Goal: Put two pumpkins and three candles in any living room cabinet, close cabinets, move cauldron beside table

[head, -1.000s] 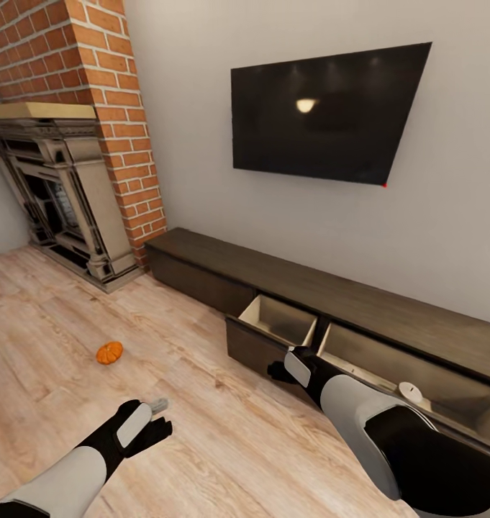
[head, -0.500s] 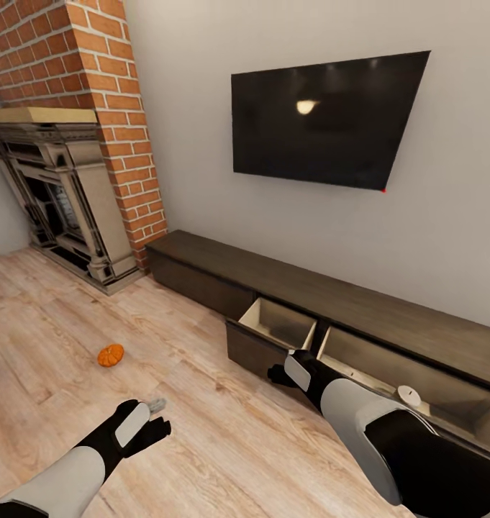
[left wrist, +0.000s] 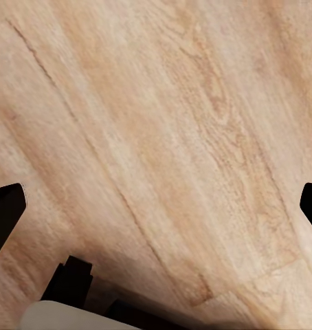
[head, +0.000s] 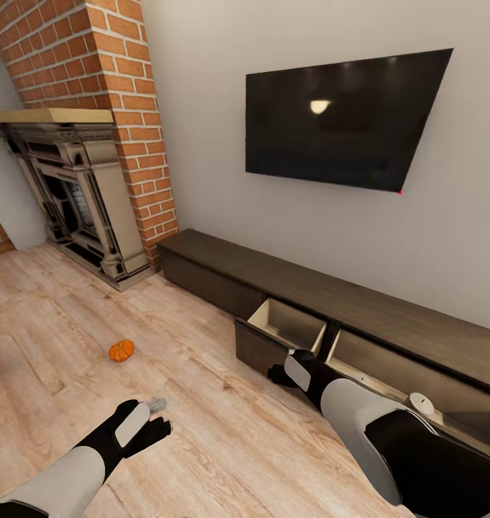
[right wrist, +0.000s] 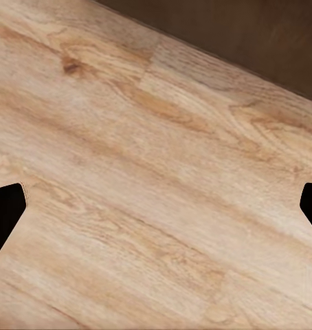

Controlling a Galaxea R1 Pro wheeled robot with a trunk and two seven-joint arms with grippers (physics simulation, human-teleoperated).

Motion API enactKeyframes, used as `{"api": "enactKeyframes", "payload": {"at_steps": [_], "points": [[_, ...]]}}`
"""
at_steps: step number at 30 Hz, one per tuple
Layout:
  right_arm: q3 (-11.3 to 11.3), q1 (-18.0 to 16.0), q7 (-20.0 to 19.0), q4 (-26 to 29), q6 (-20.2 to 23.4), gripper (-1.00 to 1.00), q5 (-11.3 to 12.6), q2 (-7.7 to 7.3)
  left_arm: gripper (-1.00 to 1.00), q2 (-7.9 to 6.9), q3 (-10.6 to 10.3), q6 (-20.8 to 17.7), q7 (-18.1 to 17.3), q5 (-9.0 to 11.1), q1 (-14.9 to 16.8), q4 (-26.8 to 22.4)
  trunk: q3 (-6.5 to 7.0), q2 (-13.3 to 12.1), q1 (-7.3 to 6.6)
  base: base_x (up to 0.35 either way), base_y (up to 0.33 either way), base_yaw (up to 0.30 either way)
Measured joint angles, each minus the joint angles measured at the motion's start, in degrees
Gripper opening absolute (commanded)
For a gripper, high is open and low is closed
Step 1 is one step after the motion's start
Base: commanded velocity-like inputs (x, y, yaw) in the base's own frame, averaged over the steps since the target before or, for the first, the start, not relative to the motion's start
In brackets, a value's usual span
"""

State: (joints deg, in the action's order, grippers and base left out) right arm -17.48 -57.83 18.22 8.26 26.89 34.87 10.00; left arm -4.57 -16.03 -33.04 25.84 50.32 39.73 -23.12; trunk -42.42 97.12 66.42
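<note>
From the head camera, you have one pumpkin (head: 121, 350) lying alone on the wood floor (head: 223, 439), well ahead of your left gripper (head: 150, 426) and apart from it. Your right gripper (head: 279, 374) hangs just in front of the cabinet (head: 288, 282), near the face of the open left drawer (head: 288, 325). A second drawer (head: 388, 363) stands open beside it, and one candle (head: 420, 403) already sits inside that one, partly hidden by your right arm. From this height you cannot judge either gripper's spread; the fingers look like dark blobs.

Your left wrist camera settles it: the two fingertips (left wrist: 6, 210) sit at opposite edges with bare floorboards between them, so that gripper is spread wide and holds nothing.

Your right wrist camera reads the same, fingertips (right wrist: 5, 206) far apart over planks, nothing pinched, with the dark cabinet front at one corner.

The risks: that round pumpkin will probably roll if you nudge it with one finger before the other arrives. Swinging toward it, your right arm could catch the protruding drawer and jolt it. Both drawers also remain open, easy to forget.
</note>
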Motion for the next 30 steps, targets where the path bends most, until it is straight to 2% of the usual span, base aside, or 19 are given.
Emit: {"api": "enactKeyframes", "payload": {"at_steps": [13, 30], "points": [[0.0, 0.0, 0.1, 0.0, 0.1, 1.0, 0.0, 0.0, 1.0, 0.0, -0.1, 0.2, 0.0, 0.0, 0.0, 0.0, 0.0, 0.0, 0.0, -0.032, 0.0, 0.286], [-0.1, 0.0, 0.3, 0.0, 2.4, 1.0, -0.1, 0.0, 1.0, 0.09, -0.1, 0.3, 0.0, 0.0, 0.0, 0.0, 0.0, 0.0, 0.0, -0.277, -0.04, 0.288]]}}
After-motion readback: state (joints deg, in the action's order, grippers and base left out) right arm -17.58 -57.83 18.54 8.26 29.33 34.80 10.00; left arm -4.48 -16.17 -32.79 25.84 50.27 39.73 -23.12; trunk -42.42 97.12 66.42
